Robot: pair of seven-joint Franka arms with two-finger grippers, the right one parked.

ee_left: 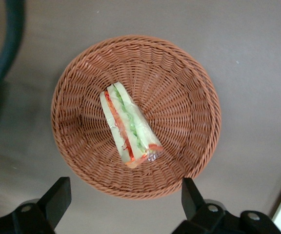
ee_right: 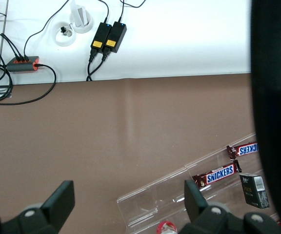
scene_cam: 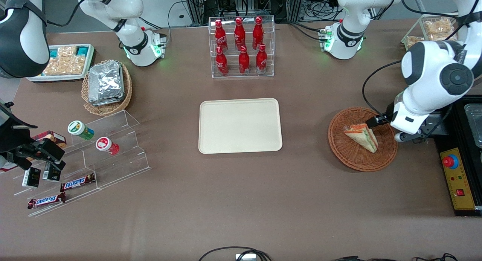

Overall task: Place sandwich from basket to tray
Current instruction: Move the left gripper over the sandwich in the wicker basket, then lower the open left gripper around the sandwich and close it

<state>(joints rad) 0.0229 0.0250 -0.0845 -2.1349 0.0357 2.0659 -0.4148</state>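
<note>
The sandwich (ee_left: pixel 129 127) is lying inside the basket (ee_left: pixel 189 97), on its woven floor, with the cut face and its green, orange and red layers showing upward. The end effector (ee_left: pixel 126 201) is hanging above the basket's rim and it is released: its two fingers (ee_left: pixel 57 197) are standing wide apart, with nothing between them. In the wrist view the sandwich is sitting just ahead of the gap between the fingers, a little toward one of them and not exactly in the middle. Its long axis is running slanted, from the narrower end deeper in the basket to the wider wrapped end that is pointing back toward the end effector. The line between the two fingers is therefore crossing the sandwich obliquely, not squarely.

In the front view the end effector (scene_cam: pixel 373 122) is overlapping the upper edge of the sandwich (scene_cam: pixel 362 136), but it is hanging well above it, not touching. The working arm is clearly the nearer one.

I am judging that the grasp is not yet made, and that the coming move is asking for a descent and perhaps a small turn of the wrist, so that the fingers close across the short width.

The tray (scene_cam: pixel 211 140) is lying bare on the table (scene_cam: pixel 301 200), well apart from the end effector, toward the parked arm's end.
</note>
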